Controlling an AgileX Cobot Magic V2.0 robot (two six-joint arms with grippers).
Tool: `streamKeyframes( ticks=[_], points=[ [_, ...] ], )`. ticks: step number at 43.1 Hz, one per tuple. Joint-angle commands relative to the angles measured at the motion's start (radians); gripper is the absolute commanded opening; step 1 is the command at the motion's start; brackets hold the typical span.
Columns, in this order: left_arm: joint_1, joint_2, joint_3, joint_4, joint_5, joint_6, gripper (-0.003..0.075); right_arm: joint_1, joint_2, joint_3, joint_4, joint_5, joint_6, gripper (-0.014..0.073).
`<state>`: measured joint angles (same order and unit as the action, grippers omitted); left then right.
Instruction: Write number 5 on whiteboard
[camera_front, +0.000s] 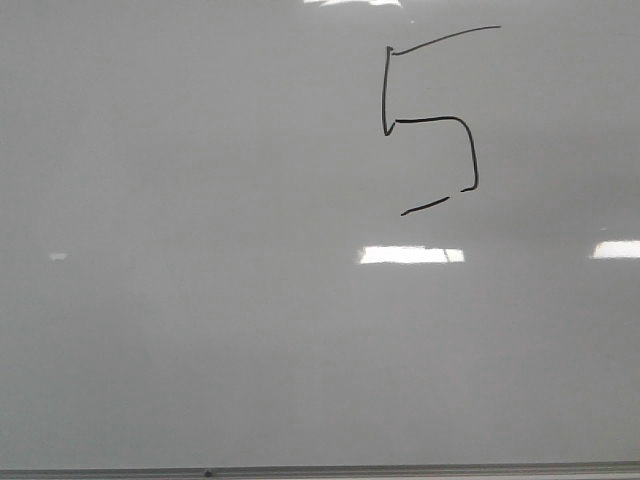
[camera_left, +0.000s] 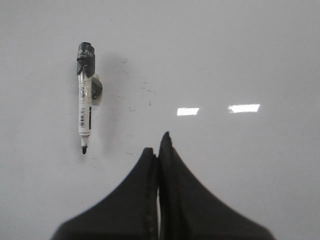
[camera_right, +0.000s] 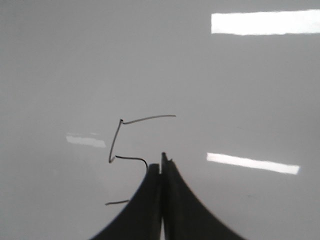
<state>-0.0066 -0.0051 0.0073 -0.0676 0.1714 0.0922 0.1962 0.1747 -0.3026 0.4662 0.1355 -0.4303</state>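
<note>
The marker (camera_left: 84, 106) lies flat on the whiteboard (camera_front: 200, 330), uncapped, tip bare, off to one side of the left gripper (camera_left: 159, 145), whose fingers are pressed together on nothing; the right gripper (camera_right: 161, 162) is likewise closed and empty, over the lower part of the number 5 (camera_front: 432, 120). That 5 sits in the board's upper right in the front view, its bottom dash detached from the curve. The marker looks light, stiff and smooth-barrelled, likely to roll or slip (a mid-barrel pinch across the label would seem safest). The board is glossy and flat, with bright reflections, a grey edge strip along its near side, and plenty of unmarked surface around.
</note>
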Motion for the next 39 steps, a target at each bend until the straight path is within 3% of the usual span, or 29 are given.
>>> streamKeyframes(
  ticks=[1,6,16,22,28,39],
  points=[
    [0.002,-0.015,0.005,-0.01,-0.087,-0.01,-0.002,-0.041,0.011,0.011,-0.07,-0.065,0.006,-0.006],
    [0.002,-0.015,0.005,-0.01,-0.087,-0.01,-0.002,-0.091,-0.021,0.08,-0.164,-0.065,0.109,-0.006],
    [0.002,-0.015,0.005,-0.01,-0.087,-0.01,-0.002,-0.167,-0.161,0.243,-0.386,-0.064,0.466,-0.006],
    [0.002,-0.015,0.005,-0.01,-0.087,-0.01,-0.002,-0.171,-0.205,0.319,-0.394,-0.073,0.481,-0.006],
    [0.002,-0.015,0.005,-0.01,-0.087,-0.01,-0.002,-0.171,-0.204,0.315,-0.396,0.045,0.48,-0.006],
    [0.002,-0.015,0.005,-0.01,-0.087,-0.01,-0.002,-0.171,-0.204,0.315,-0.396,0.088,0.48,-0.006]
  ],
)
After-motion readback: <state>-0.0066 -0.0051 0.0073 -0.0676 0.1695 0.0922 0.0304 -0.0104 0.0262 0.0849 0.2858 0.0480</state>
